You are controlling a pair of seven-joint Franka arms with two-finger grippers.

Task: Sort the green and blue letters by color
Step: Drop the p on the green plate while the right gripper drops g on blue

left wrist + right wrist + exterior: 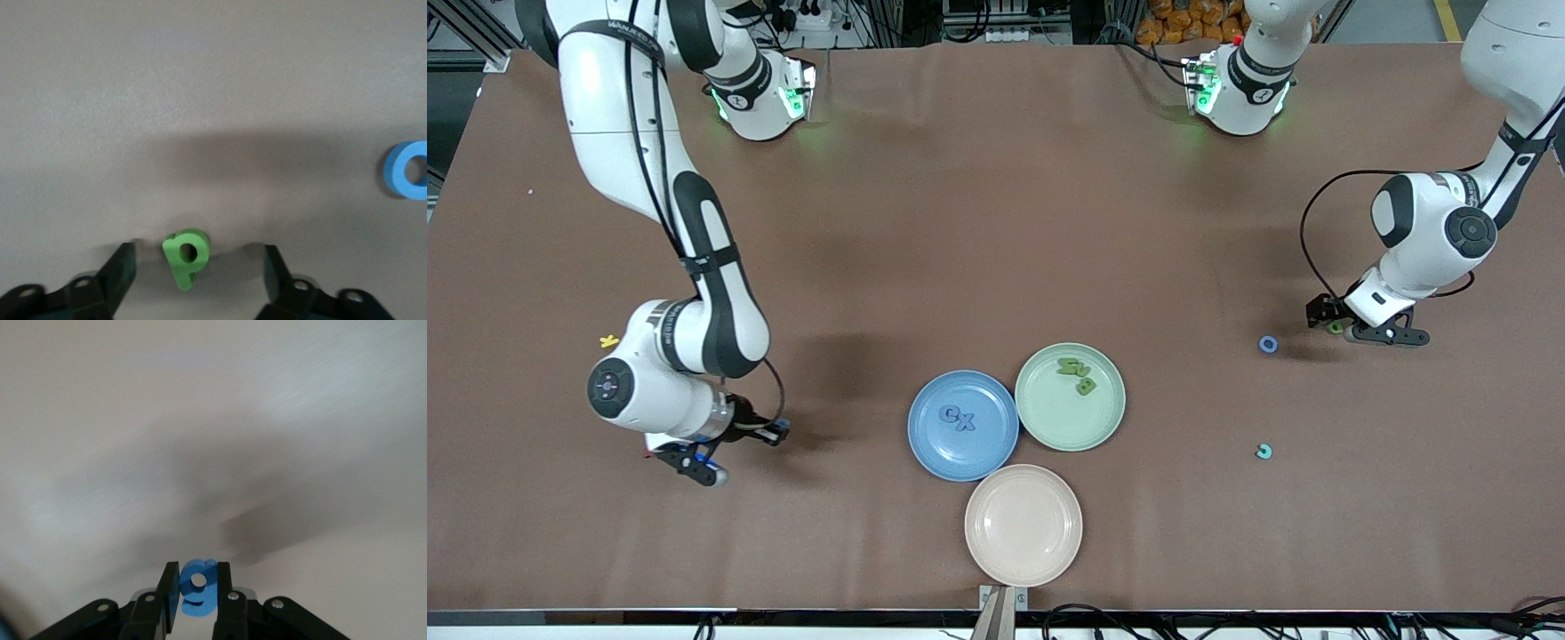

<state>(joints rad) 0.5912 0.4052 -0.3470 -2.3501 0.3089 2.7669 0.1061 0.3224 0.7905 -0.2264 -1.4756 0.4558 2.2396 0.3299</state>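
My left gripper (1347, 327) is low at the left arm's end of the table. It is open, with its fingers (120, 273) on either side of a green P (187, 257) that lies on the table, a gap showing on both sides. A blue ring letter (1268, 344) lies close by (407, 170). My right gripper (198, 570) is shut on a blue 6-like letter (199, 597), over the table at the right arm's end (704, 464). The blue plate (934, 444) holds two blue letters (959, 417). The green plate (1049, 427) holds green letters (1076, 373).
A beige plate (1023, 524) touches the blue plate, nearer the front camera. A teal letter (1264, 452) lies alone, nearer the camera than the blue ring. A yellow K (609, 340) lies beside the right arm's wrist.
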